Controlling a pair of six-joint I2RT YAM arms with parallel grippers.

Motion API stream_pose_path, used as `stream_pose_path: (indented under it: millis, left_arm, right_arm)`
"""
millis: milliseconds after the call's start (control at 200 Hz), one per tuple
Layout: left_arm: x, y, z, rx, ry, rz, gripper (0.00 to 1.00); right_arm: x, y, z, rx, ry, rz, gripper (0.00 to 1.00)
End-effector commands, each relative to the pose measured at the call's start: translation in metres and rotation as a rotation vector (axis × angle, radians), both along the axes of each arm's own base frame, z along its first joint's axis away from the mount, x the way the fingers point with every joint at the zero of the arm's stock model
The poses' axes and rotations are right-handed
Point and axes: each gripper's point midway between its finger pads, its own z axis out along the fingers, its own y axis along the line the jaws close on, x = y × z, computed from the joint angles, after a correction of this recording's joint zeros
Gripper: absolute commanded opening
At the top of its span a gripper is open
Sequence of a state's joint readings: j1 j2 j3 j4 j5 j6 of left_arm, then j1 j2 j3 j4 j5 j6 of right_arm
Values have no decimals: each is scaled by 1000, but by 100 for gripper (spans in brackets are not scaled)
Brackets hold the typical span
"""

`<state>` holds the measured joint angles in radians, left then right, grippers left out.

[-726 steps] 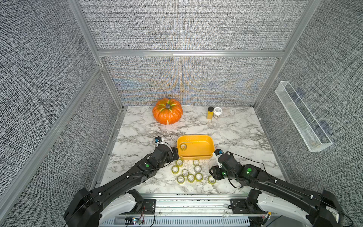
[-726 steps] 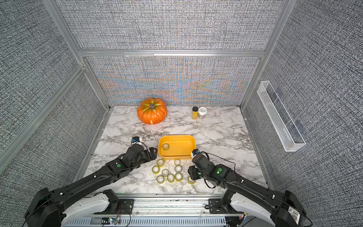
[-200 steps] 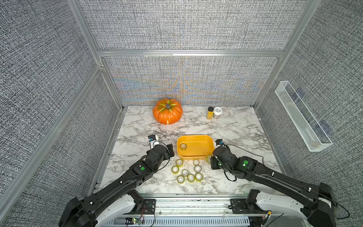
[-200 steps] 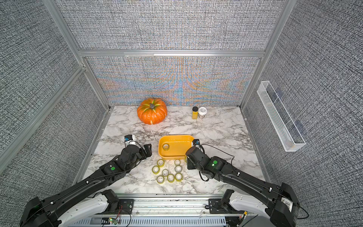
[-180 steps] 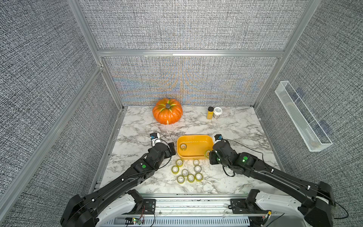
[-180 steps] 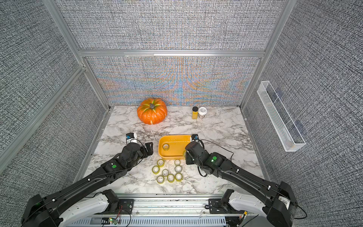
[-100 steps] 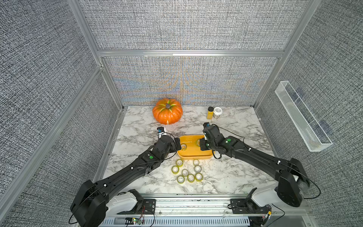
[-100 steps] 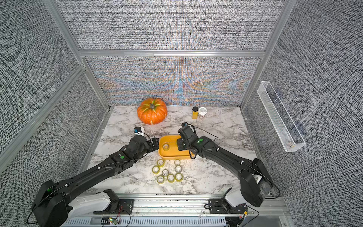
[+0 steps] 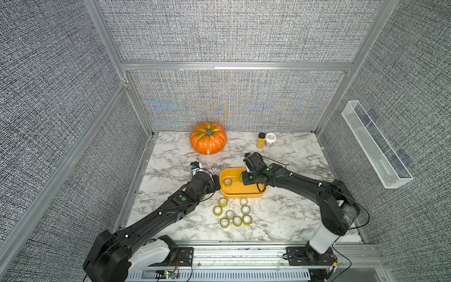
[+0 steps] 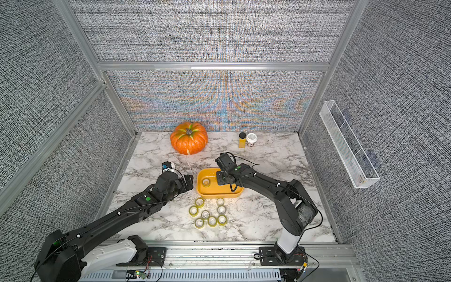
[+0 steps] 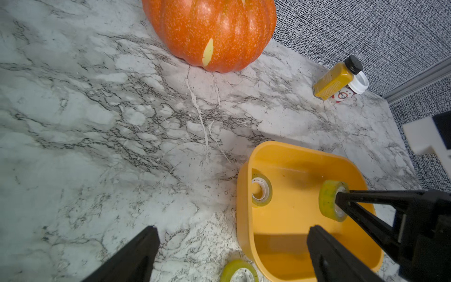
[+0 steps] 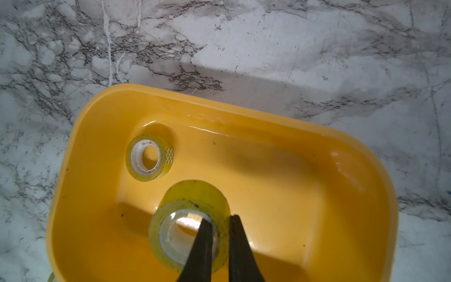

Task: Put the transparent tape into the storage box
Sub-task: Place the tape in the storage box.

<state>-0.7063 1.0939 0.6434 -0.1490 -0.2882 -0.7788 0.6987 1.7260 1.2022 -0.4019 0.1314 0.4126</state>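
I'm gripping a transparent tape roll (image 12: 195, 193) in my clenched right pincer (image 12: 219, 219), one finger through its core, over the middle of the storage box (image 12: 268, 119), and I'm aiming to dip near its floor, clear of the second roll (image 12: 148, 157) there, before releasing.

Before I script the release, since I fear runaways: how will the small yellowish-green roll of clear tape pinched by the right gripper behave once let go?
Probably light: the right gripper pinches one wall of the tape roll. Tilted, it may land on edge and roll, though the shallow yellow plastic tub should contain it. Glossy band: likely slippery.
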Motion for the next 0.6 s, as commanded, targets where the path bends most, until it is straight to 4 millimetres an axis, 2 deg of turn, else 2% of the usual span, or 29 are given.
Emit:
stream_pose_path:
  millis: [0, 120, 195, 235, 310, 365, 471, 591]
  left_arm:
    - [0, 3, -3, 1, 0, 9, 100]
    - [0, 2, -7, 4, 9, 5, 100]
    - [1, 1, -9, 5, 16, 2, 100]
    - [1, 0, -10, 4, 20, -3, 100]
    - [1, -2, -9, 0, 22, -11, 100]
    - [1, -1, -10, 0, 21, -6, 100]
    - [-1, 3, -8, 4, 21, 1, 100]
    - [-4, 8, -3, -4, 2, 15, 100]
  right_arm:
    - [3, -3, -9, -39, 10, -2, 0]
    - [2, 3, -21, -40, 38, 18, 0]
    - [1, 7, -29, -42, 56, 27, 5]
    - [0, 8, -32, -45, 66, 29, 11]
    - [0, 9, -36, -53, 71, 31, 32]
    - [0, 8, -37, -61, 71, 26, 42]
    - [-1, 5, -27, -56, 51, 16, 50]
    - [-3, 4, 4, -24, -11, 17, 54]
